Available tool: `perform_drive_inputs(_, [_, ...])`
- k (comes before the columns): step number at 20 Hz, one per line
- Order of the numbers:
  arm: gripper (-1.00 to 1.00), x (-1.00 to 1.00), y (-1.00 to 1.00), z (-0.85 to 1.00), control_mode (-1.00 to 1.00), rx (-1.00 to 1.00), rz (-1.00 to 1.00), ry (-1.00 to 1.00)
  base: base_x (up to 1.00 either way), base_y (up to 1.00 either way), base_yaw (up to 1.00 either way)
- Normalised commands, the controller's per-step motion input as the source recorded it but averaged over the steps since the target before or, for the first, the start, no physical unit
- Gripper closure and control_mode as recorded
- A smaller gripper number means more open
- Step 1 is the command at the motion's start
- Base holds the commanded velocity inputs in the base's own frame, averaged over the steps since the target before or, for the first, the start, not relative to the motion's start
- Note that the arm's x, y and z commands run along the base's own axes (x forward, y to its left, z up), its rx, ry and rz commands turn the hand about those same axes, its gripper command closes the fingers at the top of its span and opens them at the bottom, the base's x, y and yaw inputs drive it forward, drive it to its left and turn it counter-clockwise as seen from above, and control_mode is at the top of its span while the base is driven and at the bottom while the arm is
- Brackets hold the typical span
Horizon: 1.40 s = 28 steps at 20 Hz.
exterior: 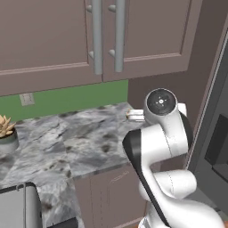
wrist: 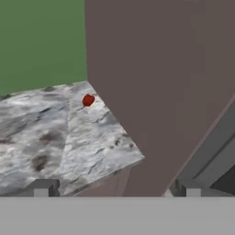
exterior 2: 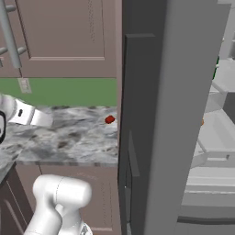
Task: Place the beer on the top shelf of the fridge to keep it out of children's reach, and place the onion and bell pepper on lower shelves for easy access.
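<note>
On the far side of the marble counter (wrist: pixel 55 137) sits the bell pepper (wrist: pixel 88 100); the gripper (wrist: pixel 117 188) hangs spread, well short of it.

Marble counter (exterior: pixel 67 142) — potted succulent (exterior: pixel 6 133), brown cupboards (exterior: pixel 44 35)

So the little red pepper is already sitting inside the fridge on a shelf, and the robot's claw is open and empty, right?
Not quite. The bell pepper lies on the marble counter, near the back wall beside the fridge, as the right base view shows. The gripper is indeed open and empty.
</note>
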Motion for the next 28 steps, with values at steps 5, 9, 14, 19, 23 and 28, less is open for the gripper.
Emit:
perform_drive_inputs(5, [-1.00, 0.37, 0.00, -0.36, -1.00, 0.08, -0.13, 0.00, 0.00, 0.00, 0.00])
perform_drive_inputs(9, [-1.00, 0.38, -0.04, -0.29, -1.00, 0.13, -0.12, 0.00, 0.00, 0.00, 0.00])
perform_drive_inputs(14, [-1.00, 0.43, -0.01, -0.30, -1.00, 0.10, -0.05, 0.00, 0.00, 0.00, 0.00])
perform_drive_inputs(19, [-1.00, 0.47, -0.01, -0.33, -1.00, 0.03, 0.00, 0.03, 0.00, 0.00, 0.00])
perform_drive_inputs(23, [-1.00, 0.51, -0.01, -0.33, -1.00, 0.00, 0.00, 0.05, 0.00, 0.00, 0.00])
perform_drive_inputs(28, [-1.00, 0.54, -0.02, -0.24, -1.00, 0.00, 0.00, 0.11, 0.00, 0.00, 0.00])
